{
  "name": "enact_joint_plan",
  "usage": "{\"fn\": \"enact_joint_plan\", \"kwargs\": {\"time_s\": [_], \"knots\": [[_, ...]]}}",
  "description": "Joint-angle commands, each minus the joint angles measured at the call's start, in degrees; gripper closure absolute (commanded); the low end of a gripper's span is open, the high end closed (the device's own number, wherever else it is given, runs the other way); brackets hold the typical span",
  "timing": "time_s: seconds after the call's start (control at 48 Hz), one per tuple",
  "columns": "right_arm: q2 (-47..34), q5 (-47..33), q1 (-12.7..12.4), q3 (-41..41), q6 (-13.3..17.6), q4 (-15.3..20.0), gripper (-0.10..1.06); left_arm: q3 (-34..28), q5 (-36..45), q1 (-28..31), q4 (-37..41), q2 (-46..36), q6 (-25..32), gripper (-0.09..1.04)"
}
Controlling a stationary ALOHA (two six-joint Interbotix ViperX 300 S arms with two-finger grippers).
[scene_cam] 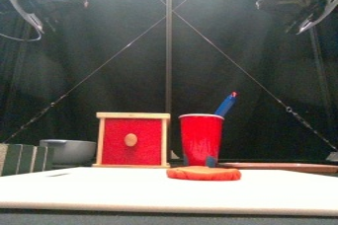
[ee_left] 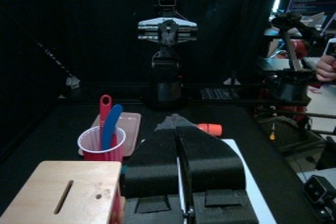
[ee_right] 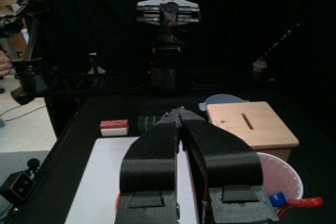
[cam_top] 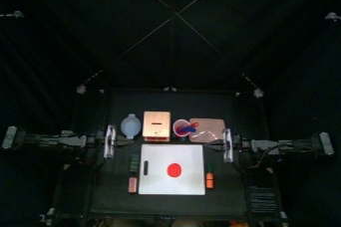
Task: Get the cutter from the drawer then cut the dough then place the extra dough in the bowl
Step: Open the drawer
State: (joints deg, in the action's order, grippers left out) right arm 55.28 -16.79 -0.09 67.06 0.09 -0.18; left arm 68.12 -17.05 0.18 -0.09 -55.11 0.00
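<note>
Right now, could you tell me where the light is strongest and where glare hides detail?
Top view: the white cutting board glares brightest, the curtain is black. Front view: a soft glow overhead lights the red cup and dough evenly. Wrist views: dim, no glare.

Dim overall; white cutting board [cam_top: 158, 183] glares.

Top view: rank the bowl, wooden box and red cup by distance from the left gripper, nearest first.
1. Blue-grey bowl: just behind the left gripper, at the left end of the row behind the board.
2. Wooden box: next along the row, right of the bowl.
3. Red cup: farthest right of the three.
</note>
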Motion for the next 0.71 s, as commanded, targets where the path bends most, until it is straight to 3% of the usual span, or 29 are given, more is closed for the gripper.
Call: {"fn": "enact_joint_plan", "kwargs": {"time_s": [0.021, 0.167, 0.25, 0.458, 0.708], "knots": [[-3.2, -1.1, -2.5, -1.1, -0.9, -0.7, 1.0, 0.0, -4.8, 1.0, 0.2, 4.5, 0.1, 0.92], [-12.5, -2.0, -6.0, -4.7, -1.0, -4.4, 1.0, 1.0, -17.4, 0.4, -1.9, 11.5, -1.1, 0.9], [-19.9, -3.3, -8.7, -8.7, -0.9, -8.4, 1.0, 1.6, -24.3, -0.2, -5.0, 16.3, -2.1, 0.89], [-36.1, -9.4, -14.2, -18.8, -0.7, -15.6, 1.0, 1.2, -33.9, -4.4, -14.7, 29.4, -3.2, 0.89], [-53.8, -16.9, -20.0, -30.4, -0.7, -17.8, 1.0, -3.5, -39.8, -8.6, -25.8, 41.9, -3.1, 0.8]]}}
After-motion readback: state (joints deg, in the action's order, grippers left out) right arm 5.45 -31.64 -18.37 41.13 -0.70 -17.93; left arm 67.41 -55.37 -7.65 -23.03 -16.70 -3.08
